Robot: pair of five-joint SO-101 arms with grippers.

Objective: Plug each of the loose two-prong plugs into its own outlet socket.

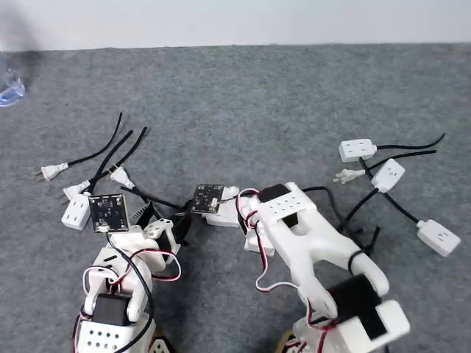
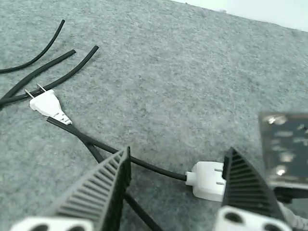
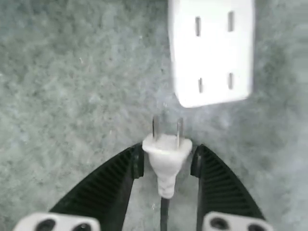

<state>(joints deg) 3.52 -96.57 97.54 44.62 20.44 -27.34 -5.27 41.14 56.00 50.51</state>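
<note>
My right gripper point(image 3: 167, 155) is shut on a white two-prong plug point(image 3: 167, 150). Its prongs point at a white outlet socket point(image 3: 211, 48) lying a short gap ahead on the grey carpet. In the high view that socket point(image 1: 221, 215) lies at the middle, beside the right arm's camera board point(image 1: 208, 198). My left gripper point(image 2: 179, 160) is open just above the carpet, with a white block on a black cable point(image 2: 207, 181) between its fingers, untouched. A loose plug point(image 2: 45, 103) lies farther off, also seen as the loose plug point(image 1: 121, 177) in the high view.
Three outlet sockets point(image 1: 358, 150), point(image 1: 388, 175), point(image 1: 438, 237) and a loose plug point(image 1: 347, 176) lie at the right. Another socket point(image 1: 76, 212) and two more plugs lie at the left among black cables point(image 1: 110, 151). Bare carpet stretches across the back.
</note>
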